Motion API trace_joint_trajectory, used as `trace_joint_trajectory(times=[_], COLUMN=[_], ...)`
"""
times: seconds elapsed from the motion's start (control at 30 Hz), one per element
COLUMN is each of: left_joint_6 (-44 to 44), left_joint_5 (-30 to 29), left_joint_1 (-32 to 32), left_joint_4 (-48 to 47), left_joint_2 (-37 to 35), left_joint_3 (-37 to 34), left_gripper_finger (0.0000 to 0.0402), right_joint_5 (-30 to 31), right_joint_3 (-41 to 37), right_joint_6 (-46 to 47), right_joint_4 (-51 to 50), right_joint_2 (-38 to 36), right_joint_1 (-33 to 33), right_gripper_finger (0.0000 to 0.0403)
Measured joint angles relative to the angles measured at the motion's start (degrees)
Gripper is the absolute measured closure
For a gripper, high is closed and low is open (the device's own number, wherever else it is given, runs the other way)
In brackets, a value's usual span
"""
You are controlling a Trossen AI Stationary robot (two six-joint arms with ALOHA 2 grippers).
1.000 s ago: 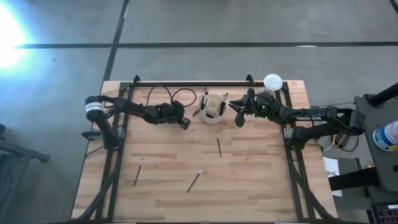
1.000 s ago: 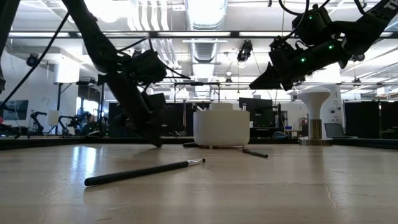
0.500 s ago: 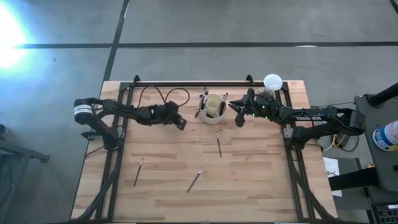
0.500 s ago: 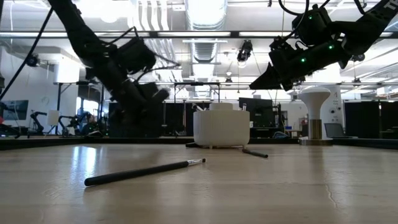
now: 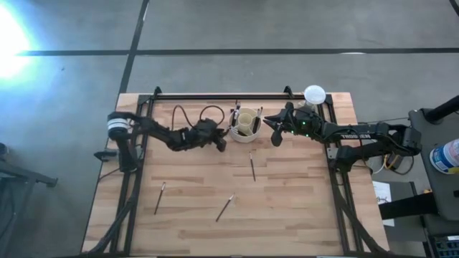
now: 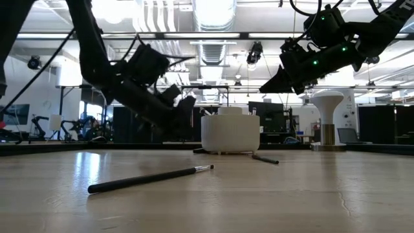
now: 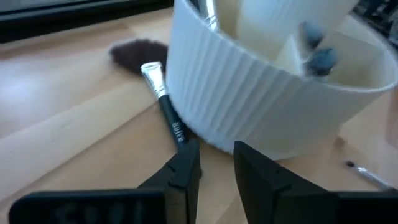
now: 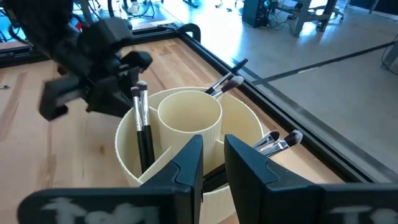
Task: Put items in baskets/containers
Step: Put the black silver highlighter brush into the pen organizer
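Observation:
The cream ribbed cup (image 5: 246,122) stands at the table's far middle. A dark-handled brush (image 8: 143,130) stands upright in one of its compartments, and others (image 8: 225,83) lean over its far rim. My left gripper (image 7: 216,165) is open just left of the cup's wall (image 7: 261,106), slanting down, with nothing between its fingers. A fluffy-headed brush (image 7: 163,102) lies on the table against the cup's base, just ahead of the left fingertip. My right gripper (image 8: 212,165) hovers right of the cup (image 6: 230,133), above its rim, with a narrow gap between its fingers and nothing in it.
Three brushes lie loose on the wood: one at mid-table (image 5: 252,168), two nearer the front (image 5: 159,197) (image 5: 225,207). A white globe on a stand (image 5: 314,94) is at the far right corner. Black frame rails (image 5: 222,95) run along the far and side edges.
My left gripper has tipped up from pointing steeply down at the table to a gentler downward slant. It has risen a little and moved toward the cup, to the table's right. My right arm has kept still.

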Motion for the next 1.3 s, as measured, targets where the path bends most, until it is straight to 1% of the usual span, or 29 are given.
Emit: trace_joint_trajectory(times=[0.1, 0.17, 0.37, 0.57, 0.63, 0.83, 0.97, 1.17, 1.3], left_joint_6=[-0.4, -0.5, -0.6, 0.1, 0.1, 0.1, 0.3, 0.2, 0.1], left_joint_5=[-3.6, -4.2, -3.7, -2.4, -1.7, -1.4, -2.5, -2.8, -1.6], left_joint_1=[0.0, 0.1, -0.1, -0.1, -0.1, -0.1, -0.1, -0.1, -0.1], left_joint_4=[0.5, 1.0, 3.5, 3.3, 2.7, -3.5, -5.7, -6.1, -6.2], left_joint_2=[2.4, 3.4, 5.2, 5.3, 5.3, 5.3, 5.3, 5.3, 6.4], left_joint_3=[0.0, 0.0, 0.9, 1.5, 1.8, 4.2, 5.0, 5.1, 6.7], left_gripper_finger=[0.0310, 0.0310, 0.0309, 0.0309, 0.0309, 0.0309, 0.0309, 0.0309, 0.0309], right_joint_5=[0.0, 0.0, 0.0, 0.0, 0.0, 0.0, 0.0, 0.0, 0.0], right_joint_3=[0.0, 0.0, 0.0, 0.0, 0.0, 0.0, 0.0, 0.0, 0.0], right_joint_6=[0.0, 0.0, 0.0, 0.0, 0.0, 0.0, 0.0, 0.0, 0.0], right_joint_4=[0.0, 0.0, 0.0, 0.0, 0.0, 0.0, 0.0, 0.0, 0.0], right_joint_2=[0.0, 0.0, 0.0, 0.0, 0.0, 0.0, 0.0, 0.0, 0.0], right_joint_1=[0.0, 0.0, 0.0, 0.0, 0.0, 0.0, 0.0, 0.0, 0.0], right_gripper_finger=[0.0344, 0.0344, 0.0344, 0.0344, 0.0344, 0.0344, 0.0344, 0.0344, 0.0344])
